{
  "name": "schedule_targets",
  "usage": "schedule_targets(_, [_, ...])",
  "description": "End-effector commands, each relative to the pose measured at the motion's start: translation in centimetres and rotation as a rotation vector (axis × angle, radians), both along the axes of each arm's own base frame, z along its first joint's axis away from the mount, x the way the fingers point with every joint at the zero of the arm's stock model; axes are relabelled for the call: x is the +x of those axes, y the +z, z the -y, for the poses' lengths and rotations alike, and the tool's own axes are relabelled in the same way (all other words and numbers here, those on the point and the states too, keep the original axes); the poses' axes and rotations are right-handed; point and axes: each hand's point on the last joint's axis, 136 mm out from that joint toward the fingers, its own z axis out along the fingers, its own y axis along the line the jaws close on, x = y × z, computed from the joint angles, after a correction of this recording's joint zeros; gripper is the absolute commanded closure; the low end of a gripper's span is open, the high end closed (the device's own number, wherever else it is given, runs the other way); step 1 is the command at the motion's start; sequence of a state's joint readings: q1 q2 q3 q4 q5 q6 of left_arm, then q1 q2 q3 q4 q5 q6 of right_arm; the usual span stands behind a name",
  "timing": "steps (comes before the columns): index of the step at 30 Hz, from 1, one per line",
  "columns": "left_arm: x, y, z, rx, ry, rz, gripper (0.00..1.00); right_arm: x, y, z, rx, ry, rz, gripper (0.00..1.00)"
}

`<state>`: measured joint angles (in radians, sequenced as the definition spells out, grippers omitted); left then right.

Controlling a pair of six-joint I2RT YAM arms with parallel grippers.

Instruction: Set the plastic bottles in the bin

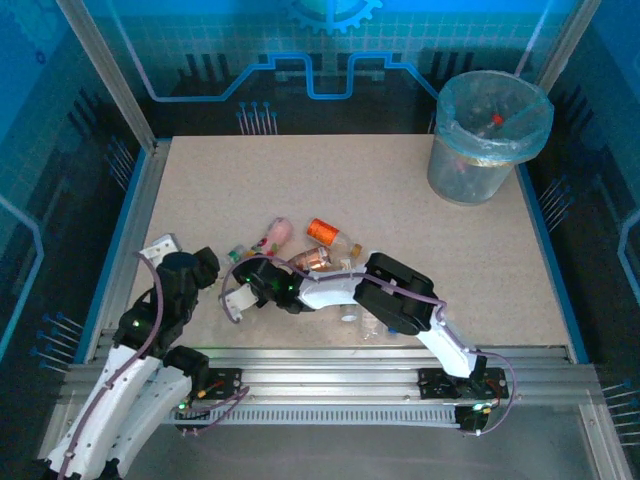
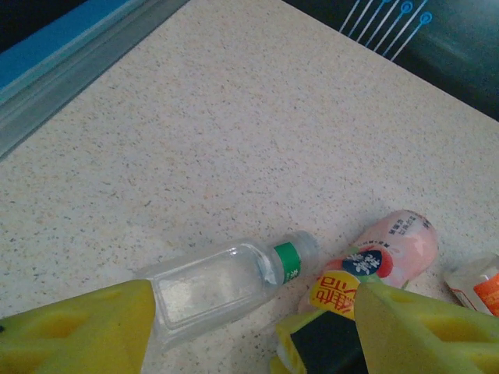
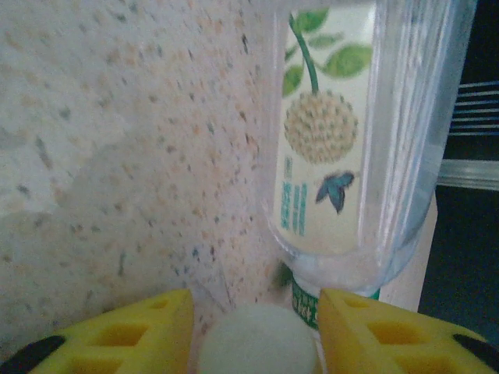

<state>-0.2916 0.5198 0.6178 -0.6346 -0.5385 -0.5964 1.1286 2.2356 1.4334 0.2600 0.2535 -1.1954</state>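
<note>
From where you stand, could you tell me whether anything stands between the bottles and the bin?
Nothing visible does: only open table lies between the bottles and the bin in the far right corner.

Bottles [image 1: 322,231] clustered at the table's [image 1: 300,170] near middle; bin [image 1: 470,175] at far right corner.

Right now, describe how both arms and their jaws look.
The left arm and right arm have white links, black joints with small green lights, and thin purple cables running alongside. The jaws are yellow blocks with cut-out pockets.
</note>
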Motion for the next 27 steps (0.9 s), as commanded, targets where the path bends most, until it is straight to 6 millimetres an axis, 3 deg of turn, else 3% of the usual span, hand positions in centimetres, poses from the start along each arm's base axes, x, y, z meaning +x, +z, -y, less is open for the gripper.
schedule_targets(1, [0.9, -0.3, 1.0, -0.009, -0.056, 0.003, 0.3, 0.8, 2.1, 0.7, 0.044, -0.013, -0.044, 0.57])
schedule_targets(6, [1.5, -1.1, 1.7, -0.017, -0.082, -0.018, 0.3, 0.7, 1.8, 0.4, 0.052, -0.006, -0.064, 0.6])
schedule_targets(13, [1.7, -1.1, 1.8, -0.018, -0.089, -0.006, 0.3, 0.4, 3.7, -0.1, 0.111, -0.007, -0.136, 0.73])
schedule_targets(22, [2.1, 0.2, 2.0, -0.001, -0.118, 0.025, 0.3, -0.4, 8.5, 0.6, 0.234, -0.031, -0.272, 0.82])
schedule_targets(27, [2.5, 2.3, 2.1, 0.016, -0.136, 0.066, 0.29, -0.5, 12.6, 1.5, 0.332, -0.051, -0.332, 0.83])
